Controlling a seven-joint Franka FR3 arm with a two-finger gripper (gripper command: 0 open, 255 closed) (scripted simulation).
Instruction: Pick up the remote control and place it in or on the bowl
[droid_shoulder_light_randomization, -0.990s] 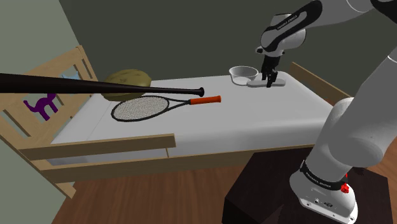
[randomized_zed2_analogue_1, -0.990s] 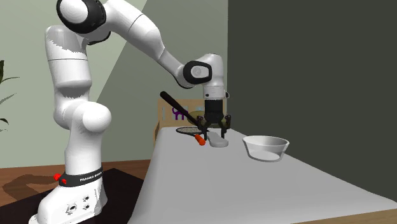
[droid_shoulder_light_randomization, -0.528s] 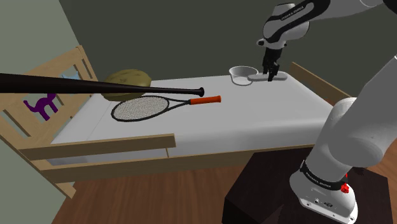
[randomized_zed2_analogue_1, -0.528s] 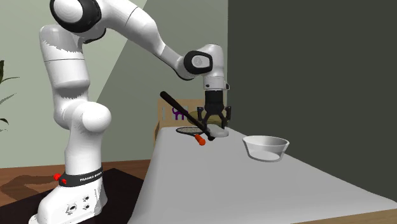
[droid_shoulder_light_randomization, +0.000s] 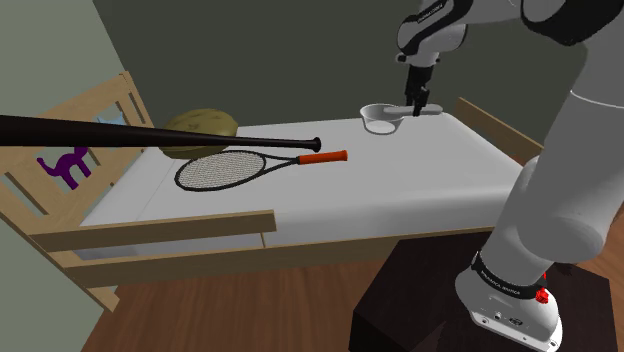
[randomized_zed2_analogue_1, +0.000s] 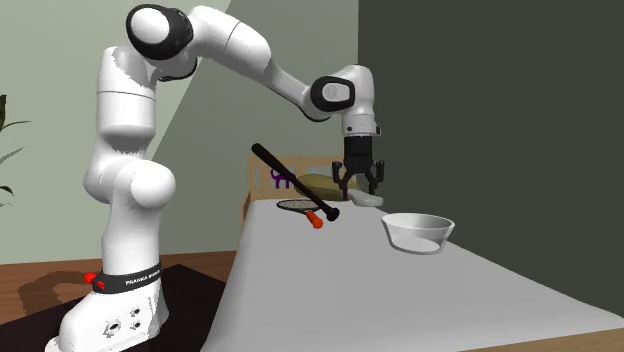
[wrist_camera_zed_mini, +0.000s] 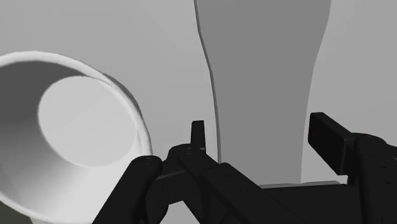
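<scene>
The grey remote control (droid_shoulder_light_randomization: 430, 111) is clasped between the narrowed fingers of the gripper (droid_shoulder_light_randomization: 414, 103) and is held clear of the bed (droid_shoulder_light_randomization: 400, 185), just beside the white bowl (droid_shoulder_light_randomization: 378, 124). A second earlier it was lying on the bed. A tennis racket (droid_shoulder_light_randomization: 228, 168) and a baseball bat (droid_shoulder_light_randomization: 150, 135) are seen well apart from it, toward the shoulder view's left.

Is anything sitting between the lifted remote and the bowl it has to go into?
Nothing visible does. The tool holds the grey remote control in the air beside the white bowl, with bare bed below the gap. The tennis racket and baseball bat lie well away from it.
</scene>
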